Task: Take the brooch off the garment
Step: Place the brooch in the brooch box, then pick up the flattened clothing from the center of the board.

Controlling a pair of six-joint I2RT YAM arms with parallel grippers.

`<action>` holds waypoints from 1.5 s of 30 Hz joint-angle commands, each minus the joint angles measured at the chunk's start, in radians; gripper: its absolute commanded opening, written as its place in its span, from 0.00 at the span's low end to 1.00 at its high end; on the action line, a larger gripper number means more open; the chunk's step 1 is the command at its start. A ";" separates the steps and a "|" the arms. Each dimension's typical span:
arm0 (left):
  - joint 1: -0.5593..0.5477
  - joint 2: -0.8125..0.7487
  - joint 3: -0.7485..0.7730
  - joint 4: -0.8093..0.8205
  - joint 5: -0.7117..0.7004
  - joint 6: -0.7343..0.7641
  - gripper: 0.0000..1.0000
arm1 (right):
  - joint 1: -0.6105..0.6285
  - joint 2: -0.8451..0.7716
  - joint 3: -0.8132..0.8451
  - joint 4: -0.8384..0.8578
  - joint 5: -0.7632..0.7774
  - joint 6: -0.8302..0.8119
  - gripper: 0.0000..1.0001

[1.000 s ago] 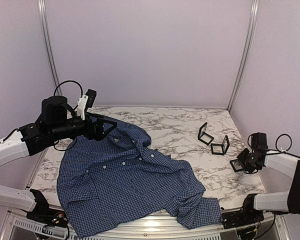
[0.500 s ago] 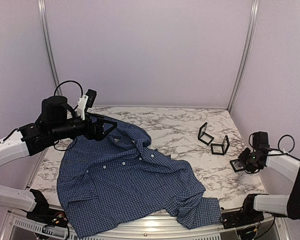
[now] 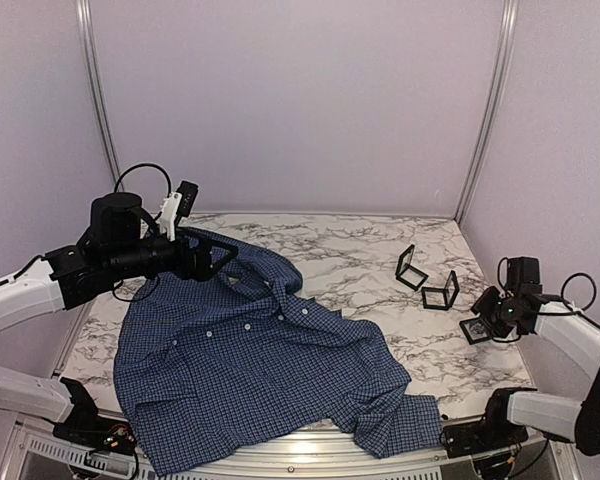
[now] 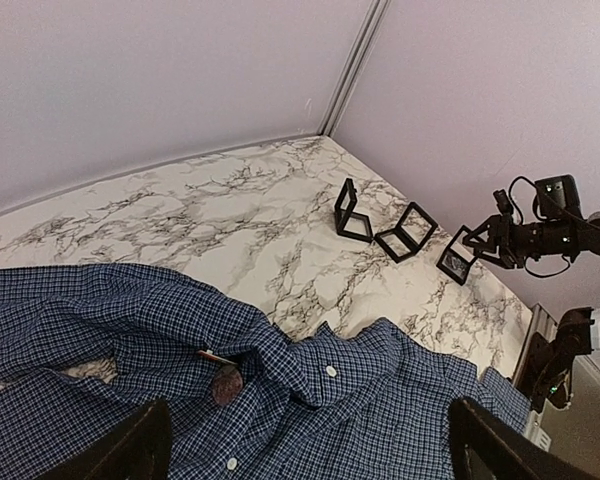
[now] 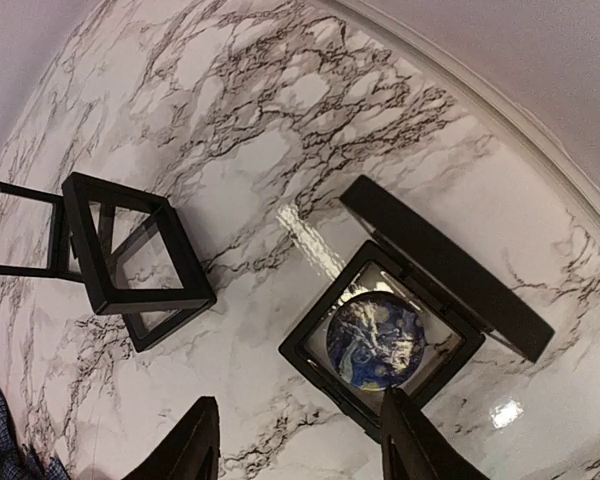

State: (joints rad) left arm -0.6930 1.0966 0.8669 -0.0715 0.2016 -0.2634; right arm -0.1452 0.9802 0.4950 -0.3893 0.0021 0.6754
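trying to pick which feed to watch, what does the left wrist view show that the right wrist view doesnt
Only the left wrist: the shirt spread out with its collar and a white button, what may be the brooch under the collar, and the right gripper across the table.
Only the right wrist: the swirled pattern on the blue round piece in its black frame.
Both: the marble table, the two empty black frames and that third frame; the right wrist catches only a sliver of shirt.

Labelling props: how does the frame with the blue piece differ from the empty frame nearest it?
The filled frame holds a round blue piece; the empty frame shows only marble through it. The filled frame lies flat, lid folded back; the empty frame stands propped open on edge. Both are black, square.
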 commanded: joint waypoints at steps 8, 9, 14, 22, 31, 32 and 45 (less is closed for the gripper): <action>0.010 0.087 -0.043 0.061 -0.002 -0.124 0.99 | 0.239 -0.074 0.056 0.043 0.063 0.036 0.65; 0.010 0.097 -0.048 0.061 -0.004 -0.137 0.99 | 0.262 -0.080 0.060 0.043 0.071 0.035 0.66; 0.015 0.159 -0.064 0.130 -0.020 -0.206 0.99 | 0.373 -0.071 0.108 0.023 0.104 0.030 0.68; 0.042 0.270 -0.063 0.219 -0.036 -0.356 0.99 | 0.606 0.072 0.235 0.058 0.160 0.030 0.68; 0.088 0.356 -0.076 0.245 -0.036 -0.523 0.99 | 0.817 0.388 0.466 0.156 0.178 -0.022 0.68; 0.092 0.359 -0.079 0.247 -0.034 -0.536 0.99 | 0.836 0.434 0.504 0.165 0.173 -0.032 0.68; 0.112 0.420 -0.087 0.245 -0.053 -0.637 0.98 | 0.966 0.926 0.983 0.132 0.062 -0.153 0.69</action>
State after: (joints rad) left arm -0.5858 1.4895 0.7933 0.1547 0.1619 -0.8551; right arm 0.7868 1.8301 1.3708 -0.2420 0.1070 0.5728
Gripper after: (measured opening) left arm 0.981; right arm 0.686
